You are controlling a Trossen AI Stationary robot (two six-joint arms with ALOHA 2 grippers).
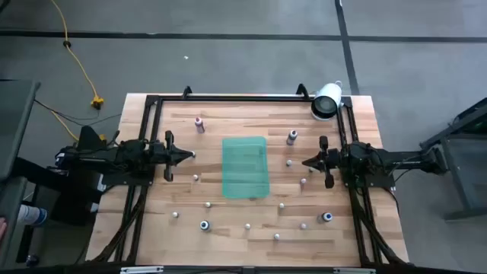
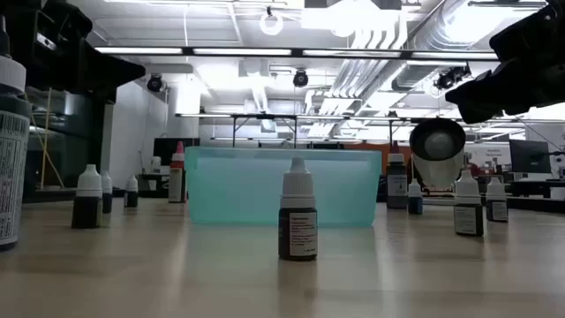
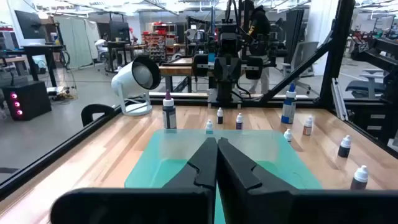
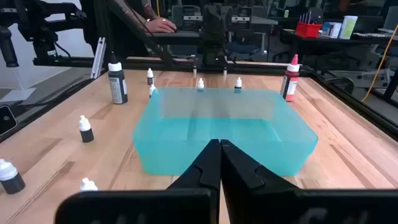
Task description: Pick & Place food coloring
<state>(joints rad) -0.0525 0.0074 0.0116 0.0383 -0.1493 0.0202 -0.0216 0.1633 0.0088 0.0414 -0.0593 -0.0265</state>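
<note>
Task unstarted: food coloring bottles [image 1: 290, 137] scattered on counter [image 1: 175, 183], tray [image 1: 245, 167] between both jaws looks empty. Left gripper [image 1: 189, 155], right gripper [image 1: 306, 162] jaws pressed together, holding nothing.

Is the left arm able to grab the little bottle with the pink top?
Probably yes. The pink-topped bottle stands alone on bare wood, near the left gripper, which is shut now and would need to open. Nothing lies between them.

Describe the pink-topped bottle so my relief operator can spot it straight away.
Start at the green tray in the table's middle, then look toward the left gripper and the far edge. The pink-topped bottle stands alone there, taller than the small white-capped bottles and the only one with a pink top.
</note>
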